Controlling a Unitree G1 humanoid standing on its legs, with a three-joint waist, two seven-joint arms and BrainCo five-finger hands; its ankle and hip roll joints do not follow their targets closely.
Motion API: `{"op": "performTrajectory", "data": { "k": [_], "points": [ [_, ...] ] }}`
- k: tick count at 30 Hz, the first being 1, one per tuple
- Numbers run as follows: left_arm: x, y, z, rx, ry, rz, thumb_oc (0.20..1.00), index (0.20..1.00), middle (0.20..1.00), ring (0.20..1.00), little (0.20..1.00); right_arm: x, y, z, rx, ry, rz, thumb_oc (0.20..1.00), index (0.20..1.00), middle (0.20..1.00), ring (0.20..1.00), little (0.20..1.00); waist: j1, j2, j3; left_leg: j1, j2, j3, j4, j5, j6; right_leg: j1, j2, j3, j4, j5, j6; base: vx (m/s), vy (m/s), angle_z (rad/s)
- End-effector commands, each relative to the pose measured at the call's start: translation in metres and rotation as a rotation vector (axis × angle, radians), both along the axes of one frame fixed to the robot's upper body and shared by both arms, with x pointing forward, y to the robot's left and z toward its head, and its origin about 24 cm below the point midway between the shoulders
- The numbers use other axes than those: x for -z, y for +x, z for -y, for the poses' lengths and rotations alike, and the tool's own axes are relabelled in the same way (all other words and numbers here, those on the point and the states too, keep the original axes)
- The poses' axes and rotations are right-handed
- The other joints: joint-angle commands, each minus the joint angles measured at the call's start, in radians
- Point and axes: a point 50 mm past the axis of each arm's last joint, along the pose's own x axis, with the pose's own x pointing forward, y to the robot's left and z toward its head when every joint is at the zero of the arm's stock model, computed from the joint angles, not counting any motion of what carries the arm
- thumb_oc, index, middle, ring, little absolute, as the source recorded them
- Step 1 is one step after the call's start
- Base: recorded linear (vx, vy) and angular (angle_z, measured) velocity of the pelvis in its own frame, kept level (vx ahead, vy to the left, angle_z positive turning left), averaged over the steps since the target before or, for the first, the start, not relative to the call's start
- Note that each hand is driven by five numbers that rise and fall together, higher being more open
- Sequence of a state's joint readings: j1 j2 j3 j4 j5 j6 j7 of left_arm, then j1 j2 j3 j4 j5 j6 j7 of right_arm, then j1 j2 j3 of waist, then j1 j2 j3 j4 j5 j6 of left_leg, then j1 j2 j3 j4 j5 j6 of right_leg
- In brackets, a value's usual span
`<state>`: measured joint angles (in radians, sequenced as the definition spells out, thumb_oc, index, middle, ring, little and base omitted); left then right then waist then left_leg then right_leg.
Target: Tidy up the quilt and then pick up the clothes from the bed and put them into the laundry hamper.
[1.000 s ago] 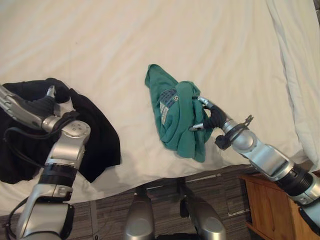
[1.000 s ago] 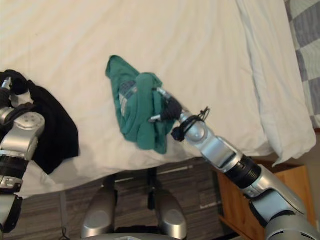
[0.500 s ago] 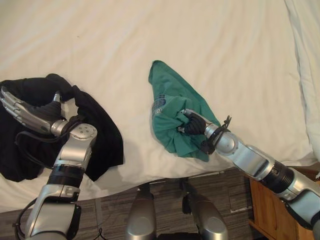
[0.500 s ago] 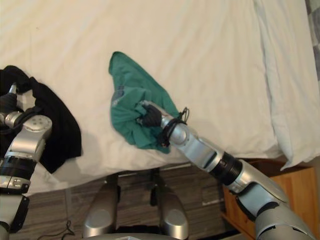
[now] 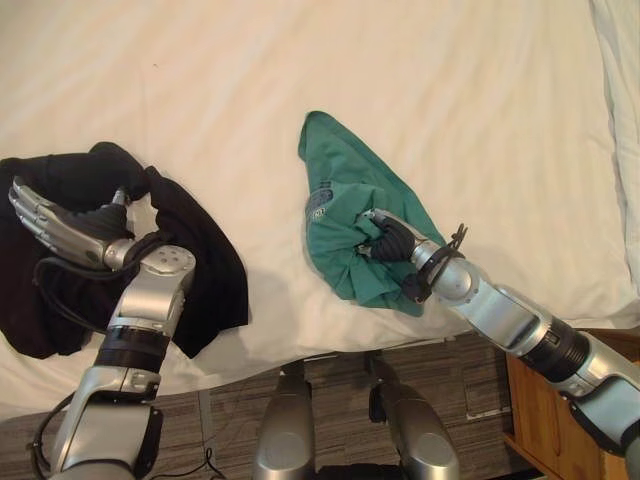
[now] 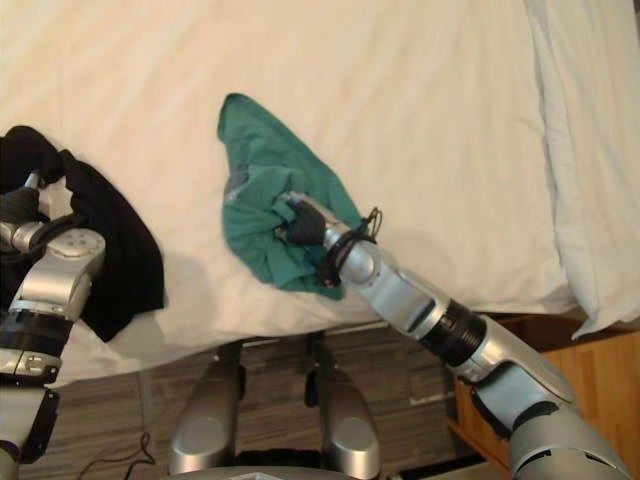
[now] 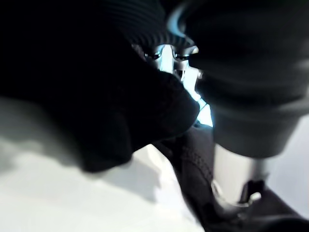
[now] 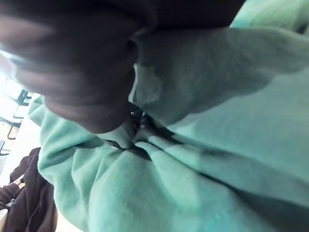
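Soft, crumpled green cloth shirt [image 8: 193, 159] very close up, dark ribbed cover of the right hand [image 8: 72, 63] pressed against its folds, black clothing [image 8: 24, 203] beside it

The bed [image 5: 450, 90] has lots of flat white room at the far side and between the two heaps of clothes. The black clothes [image 5: 205, 260] lie at the left near edge, with the left hand [image 5: 55, 220] over them. The green shirt [image 5: 345, 215] sits in the middle, bunched round the right hand [image 5: 390, 238]. Loose white cloth lies along the right side. A wooden stand [image 6: 590, 385] is beside the bed, low on the right.
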<state>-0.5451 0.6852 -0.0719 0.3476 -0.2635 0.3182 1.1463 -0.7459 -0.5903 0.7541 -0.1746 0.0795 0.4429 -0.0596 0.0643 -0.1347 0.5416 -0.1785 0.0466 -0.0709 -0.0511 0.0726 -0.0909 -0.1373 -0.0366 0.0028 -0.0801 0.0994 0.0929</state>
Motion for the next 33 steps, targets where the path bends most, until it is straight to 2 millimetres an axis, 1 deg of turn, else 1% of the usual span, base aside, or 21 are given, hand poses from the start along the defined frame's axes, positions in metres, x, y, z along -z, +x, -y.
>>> {"op": "performTrajectory", "data": {
  "k": [1, 4, 5, 6, 7, 8, 10, 11, 12, 13, 14, 15, 16, 21, 24, 25, 27, 29, 30, 31, 33],
  "points": [
    [0.01, -0.012, -0.007, -0.123, 0.032, -0.057, 1.0, 1.0, 1.0, 1.0, 1.0, 0.002, 0.0, 0.005, 0.032, -0.015, 0.008, 0.2, 0.2, 0.2, 0.2, 0.2, 0.02, -0.017, -0.022, -0.018, -0.027, -0.037, 0.038, -0.092, 0.043, -0.047, -0.042, 0.02, 0.062, -0.052, 0.031, 0.06, -0.039, 0.0],
    [0.041, -0.026, -0.015, -0.157, -0.021, -0.268, 1.0, 1.0, 1.0, 1.0, 1.0, 0.008, 0.002, 0.011, 0.079, -0.021, 0.0, 0.2, 0.2, 0.2, 0.2, 0.2, 0.033, -0.001, -0.022, -0.005, -0.032, -0.044, 0.035, -0.097, 0.045, -0.036, -0.048, 0.013, 0.067, -0.06, 0.033, 0.06, -0.015, 0.0],
    [0.048, -0.03, -0.017, -0.16, -0.036, -0.313, 1.0, 1.0, 1.0, 1.0, 1.0, 0.009, 0.002, 0.013, 0.089, -0.025, -0.001, 0.2, 0.2, 0.2, 0.2, 0.2, 0.035, 0.002, -0.022, -0.006, -0.034, -0.045, 0.037, -0.097, 0.045, -0.035, -0.049, 0.013, 0.068, -0.061, 0.033, 0.0, 0.0, 0.0],
    [0.05, -0.03, -0.017, -0.16, -0.04, -0.322, 1.0, 1.0, 1.0, 1.0, 1.0, 0.01, 0.002, 0.013, 0.091, -0.026, -0.002, 0.2, 0.2, 0.2, 0.2, 0.2, 0.035, 0.003, -0.022, -0.006, -0.034, -0.045, 0.038, -0.097, 0.045, -0.035, -0.05, 0.013, 0.068, -0.061, 0.033, 0.02, 0.034, 0.03],
    [0.072, -0.04, -0.02, -0.15, -0.114, -0.444, 1.0, 1.0, 1.0, 1.0, 1.0, 0.011, 0.003, 0.018, 0.114, -0.038, -0.003, 0.2, 0.2, 0.2, 0.2, 0.2, 0.038, 0.014, -0.022, -0.007, -0.036, -0.045, 0.041, -0.099, 0.046, -0.034, -0.052, 0.012, 0.069, -0.065, 0.033, 0.02, 0.037, 0.0],
    [0.08, -0.044, -0.021, -0.141, -0.14, -0.482, 1.0, 1.0, 1.0, 1.0, 1.0, 0.012, 0.003, 0.022, 0.122, -0.042, -0.002, 0.2, 0.2, 0.2, 0.2, 0.2, 0.039, 0.019, -0.022, -0.008, -0.038, -0.046, 0.041, -0.099, 0.046, -0.034, -0.052, 0.012, 0.069, -0.066, 0.033, 0.02, 0.053, -0.01],
    [0.103, -0.053, -0.02, -0.106, -0.217, -0.588, 0.2, 0.2, 0.2, 0.2, 0.2, 0.014, 0.003, 0.028, 0.14, -0.051, -0.002, 0.2, 0.2, 0.2, 0.2, 0.2, 0.037, 0.03, -0.022, -0.006, -0.04, -0.045, 0.041, -0.099, 0.048, -0.034, -0.054, 0.013, 0.071, -0.068, 0.034, 0.01, 0.055, 0.0],
    [0.107, -0.054, -0.02, -0.101, -0.226, -0.602, 0.2, 0.2, 0.2, 0.2, 0.2, 0.014, 0.003, 0.029, 0.142, -0.053, -0.002, 0.2, 0.2, 0.2, 0.2, 0.2, 0.037, 0.032, -0.022, -0.006, -0.04, -0.044, 0.041, -0.099, 0.048, -0.034, -0.054, 0.013, 0.072, -0.068, 0.034, 0.0, 0.077, 0.02],
    [0.123, -0.058, -0.016, -0.075, -0.271, -0.655, 0.2, 0.2, 0.2, 0.2, 0.2, 0.013, 0.003, 0.032, 0.151, -0.062, 0.001, 0.2, 0.2, 0.2, 0.2, 0.2, 0.034, 0.037, -0.022, -0.006, -0.042, -0.042, 0.043, -0.098, 0.049, -0.035, -0.055, 0.014, 0.074, -0.069, 0.035, 0.0, 0.065, 0.0],
    [0.128, -0.06, -0.014, -0.064, -0.286, -0.67, 0.2, 0.2, 0.2, 0.2, 0.2, 0.013, 0.003, 0.033, 0.154, -0.067, 0.002, 0.2, 0.2, 0.2, 0.2, 0.2, 0.031, 0.038, -0.022, -0.007, -0.042, -0.041, 0.043, -0.097, 0.05, -0.036, -0.055, 0.016, 0.075, -0.07, 0.035, 0.0, 0.103, -0.02],
    [0.142, -0.063, -0.008, -0.036, -0.326, -0.705, 0.2, 0.2, 0.2, 0.2, 0.2, 0.012, 0.003, 0.038, 0.164, -0.079, 0.004, 0.2, 0.2, 0.2, 0.2, 0.2, 0.023, 0.04, -0.022, -0.008, -0.042, -0.036, 0.044, -0.096, 0.052, -0.039, -0.054, 0.023, 0.078, -0.071, 0.035, 0.0, 0.066, -0.02],
    [0.143, -0.063, -0.007, -0.034, -0.329, -0.706, 0.2, 0.2, 0.2, 0.2, 0.2, 0.012, 0.003, 0.039, 0.165, -0.081, 0.004, 0.2, 0.2, 0.2, 0.2, 0.2, 0.023, 0.041, -0.022, -0.008, -0.041, -0.036, 0.044, -0.096, 0.052, -0.039, -0.054, 0.023, 0.078, -0.071, 0.035, 0.0, 0.078, -0.01],
    [0.151, -0.064, -0.002, -0.011, -0.35, -0.714, 0.2, 0.2, 0.2, 0.2, 0.2, 0.011, 0.003, 0.042, 0.174, -0.088, 0.005, 0.2, 0.2, 0.2, 0.2, 0.2, 0.017, 0.042, -0.022, -0.007, -0.041, -0.031, 0.043, -0.096, 0.054, -0.04, -0.053, 0.03, 0.077, -0.071, 0.036, 0.01, 0.038, -0.01],
    [0.154, -0.062, 0.002, 0.013, -0.354, -0.699, 0.2, 0.2, 0.2, 0.2, 0.2, 0.012, 0.005, 0.05, 0.198, -0.096, 0.006, 0.2, 0.2, 0.2, 0.2, 0.2, 0.008, 0.045, -0.022, 0.003, -0.038, -0.021, 0.034, -0.093, 0.054, -0.04, -0.054, 0.037, 0.079, -0.071, 0.038, 0.0, 0.009, 0.0],
    [0.151, -0.057, 0.006, 0.052, -0.332, -0.649, 0.2, 0.2, 0.2, 0.2, 0.2, 0.015, 0.006, 0.053, 0.215, -0.096, 0.003, 0.2, 0.2, 0.2, 0.2, 0.2, 0.005, 0.048, -0.022, 0.009, -0.037, -0.021, 0.033, -0.093, 0.053, -0.038, -0.054, 0.039, 0.084, -0.074, 0.039, 0.0, 0.004, 0.01],
    [0.148, -0.051, 0.013, 0.112, -0.35, -0.582, 0.2, 0.2, 0.2, 0.2, 0.2, 0.018, 0.005, 0.054, 0.222, -0.087, -0.001, 0.2, 0.2, 0.2, 0.2, 0.2, 0.003, 0.047, -0.022, 0.013, -0.037, -0.021, 0.032, -0.095, 0.053, -0.036, -0.056, 0.038, 0.085, -0.075, 0.039, 0.0, 0.0, 0.0],
    [0.145, -0.047, 0.019, 0.157, -0.362, -0.523, 0.2, 0.2, 0.2, 0.2, 0.2, 0.02, 0.005, 0.055, 0.228, -0.079, -0.004, 0.2, 0.2, 0.2, 0.2, 0.2, 0.003, 0.047, -0.022, 0.016, -0.037, -0.021, 0.031, -0.095, 0.052, -0.034, -0.056, 0.037, 0.086, -0.076, 0.038, 0.0, 0.0, 0.0],
    [0.125, -0.036, 0.034, 0.279, -0.328, -0.348, 0.2, 0.2, 0.2, 0.2, 0.2, 0.024, 0.003, 0.056, 0.231, -0.038, -0.001, 0.2, 0.2, 0.2, 0.2, 0.2, 0.003, 0.047, -0.022, 0.026, -0.039, -0.023, 0.028, -0.099, 0.052, -0.025, -0.058, 0.035, 0.086, -0.079, 0.038, 0.05, -0.038, 0.02],
    [0.111, -0.03, 0.045, 0.339, -0.329, -0.223, 0.2, 0.2, 0.2, 0.2, 0.2, 0.024, 0.002, 0.055, 0.233, 0.002, 0.006, 0.2, 0.2, 0.2, 0.2, 0.2, 0.005, 0.047, -0.022, 0.034, -0.04, -0.025, 0.025, -0.101, 0.053, -0.017, -0.06, 0.035, 0.084, -0.08, 0.038, 0.06, -0.059, 0.03],
    [0.101, -0.028, 0.052, 0.386, -0.324, -0.146, 0.2, 0.2, 0.2, 0.2, 0.2, 0.026, 0.002, 0.055, 0.238, 0.039, 0.004, 0.2, 0.2, 0.2, 0.2, 0.2, 0.007, 0.048, -0.025, 0.037, -0.042, -0.026, 0.022, -0.103, 0.053, -0.013, -0.061, 0.033, 0.082, -0.08, 0.038, 0.06, -0.067, 0.05],
    [0.084, -0.029, 0.064, 0.458, -0.307, -0.012, 0.2, 0.2, 0.2, 0.2, 0.2, 0.033, 0.0, 0.057, 0.254, 0.133, -0.009, 0.2, 0.2, 0.2, 0.2, 0.2, 0.015, 0.051, -0.036, 0.05, -0.046, -0.034, 0.015, -0.106, 0.054, 0.0, -0.063, 0.028, 0.078, -0.082, 0.038, 0.07, -0.084, 0.08]
  ]
}}
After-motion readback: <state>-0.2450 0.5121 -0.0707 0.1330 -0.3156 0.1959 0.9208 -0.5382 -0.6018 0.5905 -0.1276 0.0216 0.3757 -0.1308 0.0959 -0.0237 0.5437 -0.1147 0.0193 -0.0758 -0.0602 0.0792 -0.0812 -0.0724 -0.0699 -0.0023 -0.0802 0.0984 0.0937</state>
